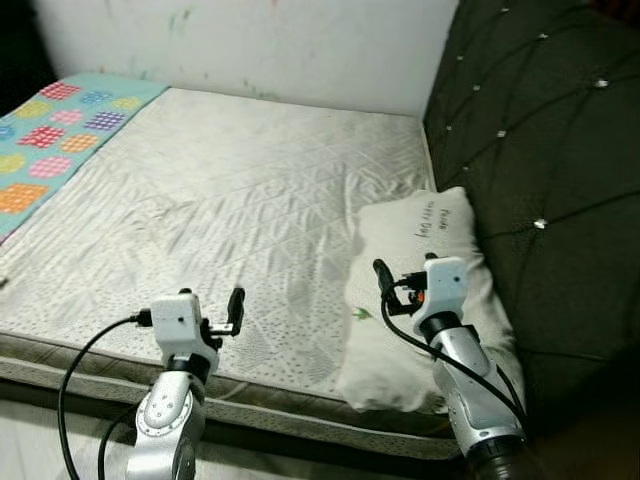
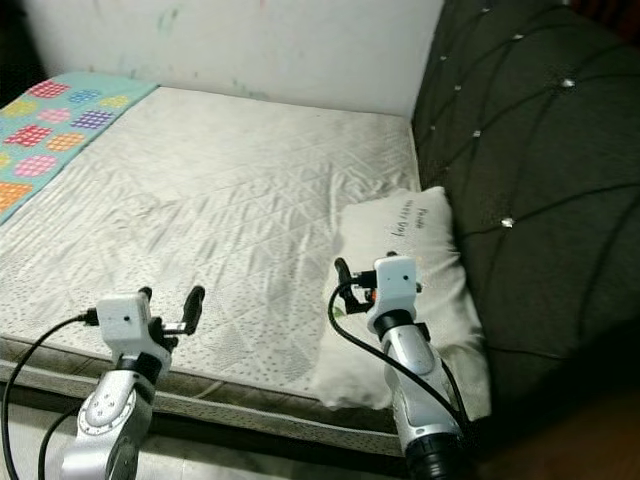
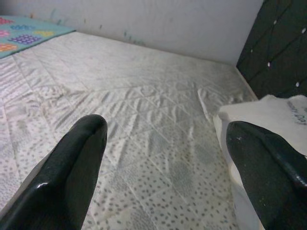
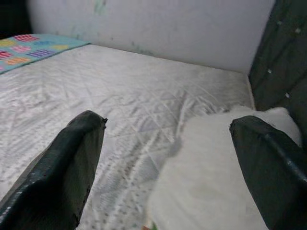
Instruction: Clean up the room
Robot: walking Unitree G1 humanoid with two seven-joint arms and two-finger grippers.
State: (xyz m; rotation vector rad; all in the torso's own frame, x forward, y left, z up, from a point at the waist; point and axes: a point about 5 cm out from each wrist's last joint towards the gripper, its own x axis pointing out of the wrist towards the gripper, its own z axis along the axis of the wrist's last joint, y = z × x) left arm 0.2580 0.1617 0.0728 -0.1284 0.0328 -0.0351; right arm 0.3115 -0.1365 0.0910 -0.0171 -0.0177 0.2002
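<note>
A white pillow (image 1: 425,225) with small printed lettering lies at the right end of a white quilted mattress (image 1: 220,190), against the dark headboard. My right gripper (image 1: 405,272) hovers open over the pillow's near half; in the right wrist view the pillow (image 4: 216,163) sits between and below its spread fingers (image 4: 72,158). My left gripper (image 2: 170,298) is open too, with nothing in it. It is held over the mattress's front edge, left of the pillow. In the left wrist view the pillow's corner (image 3: 268,112) appears beside one finger (image 3: 268,177).
A dark tufted headboard (image 1: 540,130) rises along the right side. A turquoise blanket (image 1: 50,140) with coloured patches covers the far left of the bed. A pale wall (image 1: 250,45) closes the back. The mattress's front edge (image 1: 280,395) runs just before my arms.
</note>
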